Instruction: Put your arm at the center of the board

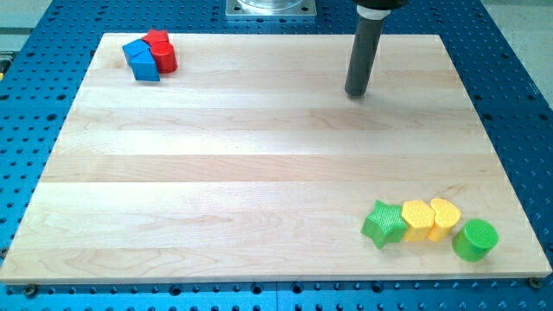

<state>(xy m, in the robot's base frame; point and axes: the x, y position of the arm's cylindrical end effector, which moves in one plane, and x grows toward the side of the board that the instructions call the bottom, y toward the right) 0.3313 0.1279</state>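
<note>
My tip (355,92) rests on the wooden board (259,164) toward the view's top, right of the board's middle line. It touches no block. At the view's top left two blue blocks (142,60) sit against two red blocks (162,49). At the view's bottom right a green star block (384,224), a yellow hexagon block (417,219), a yellow heart block (444,217) and a green cylinder (475,239) lie in a row, far below my tip.
The board lies on a blue perforated table (518,104). A grey metal arm base (271,9) stands at the view's top edge, just beyond the board.
</note>
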